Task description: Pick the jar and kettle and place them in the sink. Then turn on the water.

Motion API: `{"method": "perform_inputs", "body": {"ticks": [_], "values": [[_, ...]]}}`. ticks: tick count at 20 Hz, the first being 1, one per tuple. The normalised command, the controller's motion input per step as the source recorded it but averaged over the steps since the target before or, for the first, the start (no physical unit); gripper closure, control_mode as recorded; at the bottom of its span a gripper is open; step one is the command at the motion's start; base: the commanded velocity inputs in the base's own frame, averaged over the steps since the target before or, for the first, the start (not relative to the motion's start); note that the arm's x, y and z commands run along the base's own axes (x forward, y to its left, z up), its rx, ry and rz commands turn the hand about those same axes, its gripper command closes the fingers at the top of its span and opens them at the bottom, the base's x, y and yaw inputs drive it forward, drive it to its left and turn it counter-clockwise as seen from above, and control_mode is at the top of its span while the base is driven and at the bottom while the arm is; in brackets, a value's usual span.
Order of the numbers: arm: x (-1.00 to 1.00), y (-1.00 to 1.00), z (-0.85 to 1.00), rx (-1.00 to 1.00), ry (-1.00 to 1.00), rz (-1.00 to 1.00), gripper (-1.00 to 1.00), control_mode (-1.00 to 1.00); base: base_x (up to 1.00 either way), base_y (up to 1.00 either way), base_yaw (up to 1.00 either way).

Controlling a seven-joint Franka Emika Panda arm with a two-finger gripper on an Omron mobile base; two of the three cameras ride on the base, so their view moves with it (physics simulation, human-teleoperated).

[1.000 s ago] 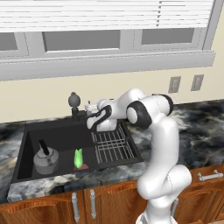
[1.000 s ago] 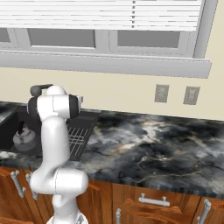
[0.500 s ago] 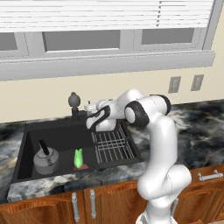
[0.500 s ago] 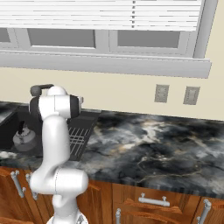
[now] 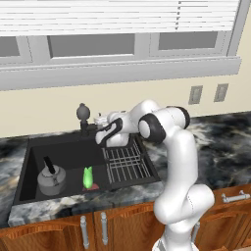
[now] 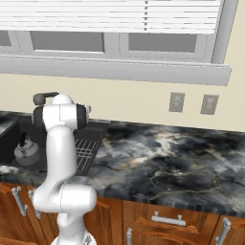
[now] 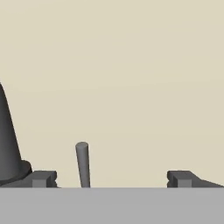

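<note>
We see the white arm reaching left over the rear edge of the sink (image 5: 29, 162), a black basin recessed in the dark marbled surface (image 5: 220, 132); its claw (image 5: 102, 133) hangs near the dark round-headed faucet (image 5: 83, 113) at the back rim; the jaws stand wide apart with nothing between them. In the hand view we note the two dark fingertips (image 7: 43, 178) far apart at the bottom edge; between them, nearer the left one, rises a thin grey upright rod (image 7: 82, 164); a dark tapering shape stands at the left edge against the plain cream wall. The kettle (image 5: 51, 179) (grey metal, arched black handle) sits upright on the basin floor at its front left; we also find it in the right base view (image 6: 26, 150), left of the arm. A small green object (image 5: 87, 177) stands just beside the kettle, toward the wire rack (image 5: 126, 163) that occupies the right part of the basin; whether it is the jar we cannot tell.
</note>
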Motion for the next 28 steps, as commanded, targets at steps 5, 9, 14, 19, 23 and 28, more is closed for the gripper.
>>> {"method": "perform_inputs", "body": {"ticks": [5, 9, 14, 19, 23, 28], "values": [[0.0, 0.1, 0.0, 0.0, 0.0, -0.05, -1.0, -1.0, 0.0, 0.0, 0.0], [0.0, 0.01, 0.0, 0.0, 0.0, -0.1, -1.0, -1.0, 0.0, 0.0, 0.0], [0.0, 0.0, 0.0, 0.0, 0.0, -0.12, -1.0, -1.0, 0.0, 0.0, 0.0], [0.0, 0.1, 0.0, 0.0, 0.0, -0.07, -1.0, -1.0, 0.0, 0.0, 0.0], [0.0, 0.09, 0.0, 0.0, 0.0, -0.04, -1.0, -1.0, 0.0, 0.0, 0.0], [0.0, 0.07, 0.0, 0.0, 0.0, -0.03, -1.0, -1.0, 0.0, 0.0, 0.0]]}}
